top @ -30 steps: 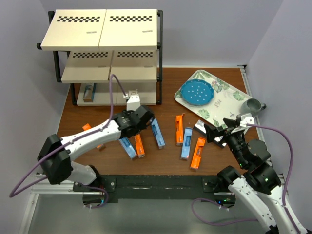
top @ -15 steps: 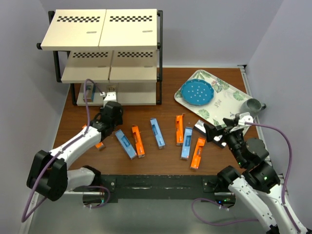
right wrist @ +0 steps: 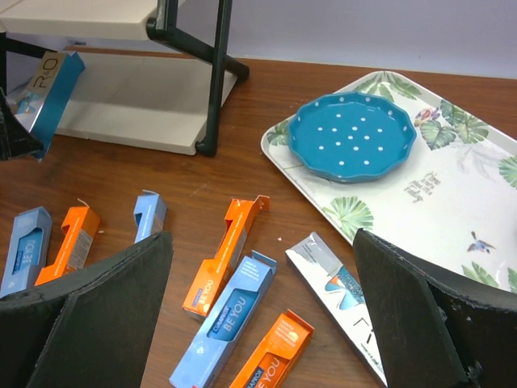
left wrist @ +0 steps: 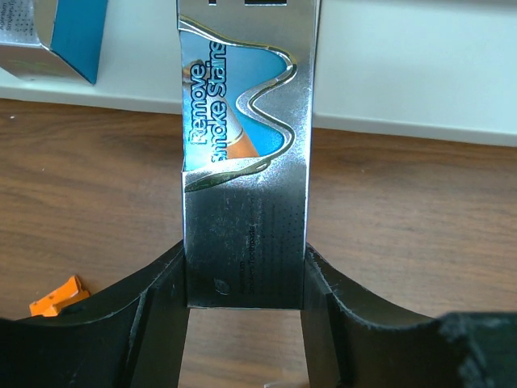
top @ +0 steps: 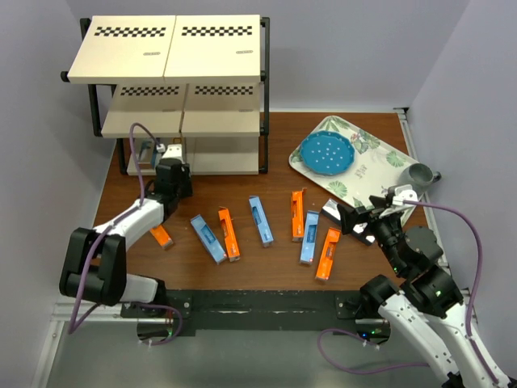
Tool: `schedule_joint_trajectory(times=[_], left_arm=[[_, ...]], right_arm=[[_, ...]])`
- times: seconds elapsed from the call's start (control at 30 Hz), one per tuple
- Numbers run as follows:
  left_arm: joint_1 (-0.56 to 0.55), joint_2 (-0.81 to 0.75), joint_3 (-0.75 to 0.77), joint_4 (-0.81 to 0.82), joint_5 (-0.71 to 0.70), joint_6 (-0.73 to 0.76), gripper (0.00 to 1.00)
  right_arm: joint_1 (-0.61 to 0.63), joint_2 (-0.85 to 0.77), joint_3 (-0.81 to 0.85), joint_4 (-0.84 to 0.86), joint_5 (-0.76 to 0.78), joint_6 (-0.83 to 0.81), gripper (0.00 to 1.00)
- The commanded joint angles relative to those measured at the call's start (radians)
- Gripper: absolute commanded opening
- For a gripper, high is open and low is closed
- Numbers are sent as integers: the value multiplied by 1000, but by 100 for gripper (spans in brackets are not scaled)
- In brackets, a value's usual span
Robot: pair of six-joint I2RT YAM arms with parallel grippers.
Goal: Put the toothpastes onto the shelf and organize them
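Observation:
My left gripper (top: 171, 166) is shut on a silver-grey toothpaste carton (left wrist: 246, 145) and holds it at the front edge of the shelf's (top: 166, 48) bottom board (left wrist: 404, 73). Another silver-grey carton (top: 146, 152) lies on that board at the left, also in the left wrist view (left wrist: 56, 36). On the table lie orange cartons (top: 229, 234) (top: 297, 214) (top: 327, 254) (top: 161, 236), light blue cartons (top: 208, 238) (top: 260, 220) (top: 309, 238) and a silver-grey one (top: 333, 212). My right gripper (top: 359, 222) is open and empty above that silver-grey carton (right wrist: 347, 287).
A floral tray (top: 380, 158) at the right holds a blue dotted plate (top: 323, 153). A grey cup (top: 418, 174) sits at the tray's right edge. The shelf's black frame posts (top: 263, 97) stand at its corners. Walls close in on both sides.
My left arm has swung left from the middle of the table to the shelf's bottom tier, carrying the silver-grey carton. The right arm has not moved.

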Motion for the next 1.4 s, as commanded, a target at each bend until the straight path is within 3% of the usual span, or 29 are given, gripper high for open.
schedule_joint_trajectory(times=[0.0, 0.87, 1.2, 1.37], left_arm=[[37, 29, 69, 140, 50, 39, 41], [74, 212, 156, 155, 88, 53, 64], [74, 74, 112, 115, 70, -46, 87], [74, -26, 43, 72, 65, -151, 93]], right_arm=[[5, 15, 11, 14, 25, -10, 99], [4, 19, 11, 15, 33, -12, 99], [4, 22, 11, 17, 26, -10, 98], [5, 14, 11, 15, 28, -9, 99]])
